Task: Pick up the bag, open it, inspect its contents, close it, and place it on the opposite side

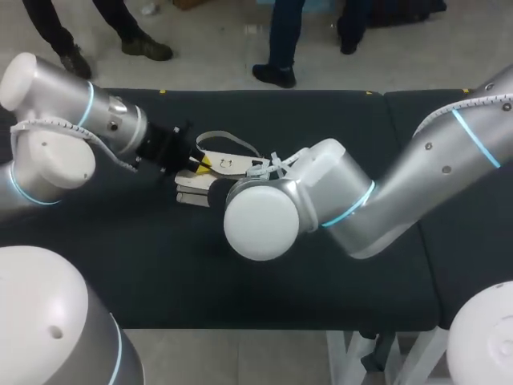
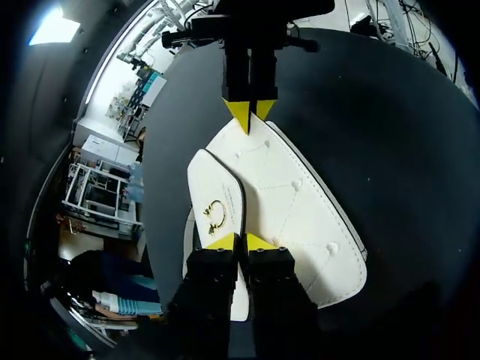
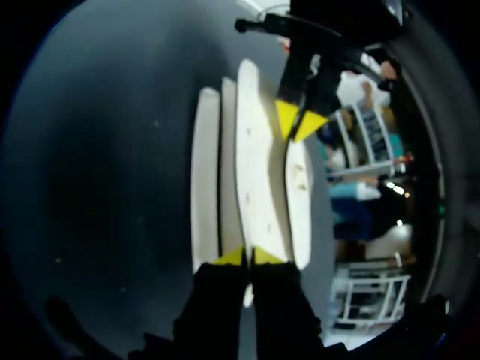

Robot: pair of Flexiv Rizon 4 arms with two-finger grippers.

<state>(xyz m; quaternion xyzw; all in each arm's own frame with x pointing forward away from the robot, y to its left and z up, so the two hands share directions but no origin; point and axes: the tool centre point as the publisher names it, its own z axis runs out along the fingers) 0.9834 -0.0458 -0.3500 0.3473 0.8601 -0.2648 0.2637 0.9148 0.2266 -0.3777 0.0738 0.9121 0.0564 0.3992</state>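
A white quilted bag (image 1: 228,164) with a gold clasp lies on the black table, its strap looped behind it. My left gripper (image 2: 240,241) is at the bag's near-left end, its yellow tips pressed together on the edge of the clasp flap (image 2: 216,196). My right gripper (image 3: 247,257) is shut on the opposite edge of the bag (image 3: 259,187); it shows facing me in the left wrist view (image 2: 250,112). In the head view the right arm's white wrist (image 1: 264,212) covers its fingers and part of the bag. The left gripper (image 1: 198,163) meets the bag from the left.
The dark tabletop (image 1: 321,273) stretches bare in front of and to the right of the bag. A seam between two table sections (image 1: 393,120) runs at the right. Both arms crowd the middle left.
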